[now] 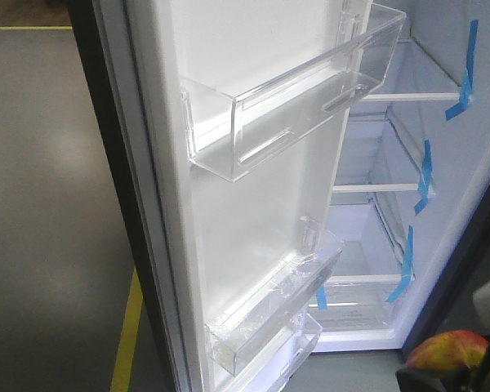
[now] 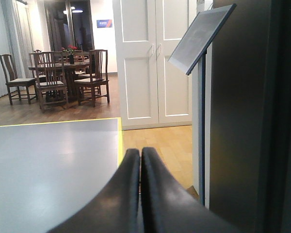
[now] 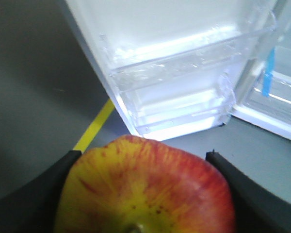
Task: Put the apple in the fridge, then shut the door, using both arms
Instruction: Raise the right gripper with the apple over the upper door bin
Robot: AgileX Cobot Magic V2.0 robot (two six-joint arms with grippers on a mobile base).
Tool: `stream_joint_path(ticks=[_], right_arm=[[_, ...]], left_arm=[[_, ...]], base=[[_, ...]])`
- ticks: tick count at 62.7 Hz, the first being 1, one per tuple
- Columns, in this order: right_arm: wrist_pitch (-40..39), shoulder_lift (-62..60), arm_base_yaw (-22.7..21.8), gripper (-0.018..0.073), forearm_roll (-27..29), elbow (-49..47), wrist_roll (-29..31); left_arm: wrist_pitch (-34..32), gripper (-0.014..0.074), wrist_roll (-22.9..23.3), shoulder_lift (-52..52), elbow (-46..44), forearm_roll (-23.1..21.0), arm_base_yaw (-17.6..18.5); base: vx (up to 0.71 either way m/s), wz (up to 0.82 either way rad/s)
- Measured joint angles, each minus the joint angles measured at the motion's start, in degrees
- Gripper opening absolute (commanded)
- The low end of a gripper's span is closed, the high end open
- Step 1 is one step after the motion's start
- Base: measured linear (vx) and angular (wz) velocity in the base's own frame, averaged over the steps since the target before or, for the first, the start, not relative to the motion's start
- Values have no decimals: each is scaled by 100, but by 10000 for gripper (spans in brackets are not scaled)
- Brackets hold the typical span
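The apple (image 3: 145, 194), red streaked over yellow, sits between the black fingers of my right gripper (image 3: 143, 158), which is shut on it. In the front view the apple (image 1: 447, 349) shows at the bottom right, low in front of the fridge (image 1: 474, 163). The fridge stands open, with white lining, glass shelves (image 1: 376, 188) and blue tape (image 1: 425, 171). The door (image 1: 253, 212) is swung wide, its white back and clear bins (image 1: 294, 106) facing me. My left gripper (image 2: 140, 151) is shut with nothing in it, pointing away over the grey floor beside a dark grey panel (image 2: 247, 121).
A yellow floor line (image 1: 129, 327) runs beside the door's lower edge. The lowest door bin (image 3: 184, 73) lies just ahead of the apple. In the left wrist view stand a slanted sign stand (image 2: 201, 39), white cupboard doors (image 2: 155, 63), and a dining table with chairs (image 2: 63, 77) far off.
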State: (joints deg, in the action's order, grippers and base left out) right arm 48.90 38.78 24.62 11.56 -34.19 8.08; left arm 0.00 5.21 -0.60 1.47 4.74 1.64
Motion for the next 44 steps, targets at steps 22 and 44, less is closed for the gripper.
stream_joint_path(ticks=[22, 44], right_arm=[[-90, 1835, -162, 316, -697, -1881, -175], [-32, 2778, -934, 316, 714, -4623, 1321]], left_arm=[[0, -6, 0, 0, 0, 0, 0], [0, -6, 0, 0, 0, 0, 0]], base=[[0, 0], [0, 0]])
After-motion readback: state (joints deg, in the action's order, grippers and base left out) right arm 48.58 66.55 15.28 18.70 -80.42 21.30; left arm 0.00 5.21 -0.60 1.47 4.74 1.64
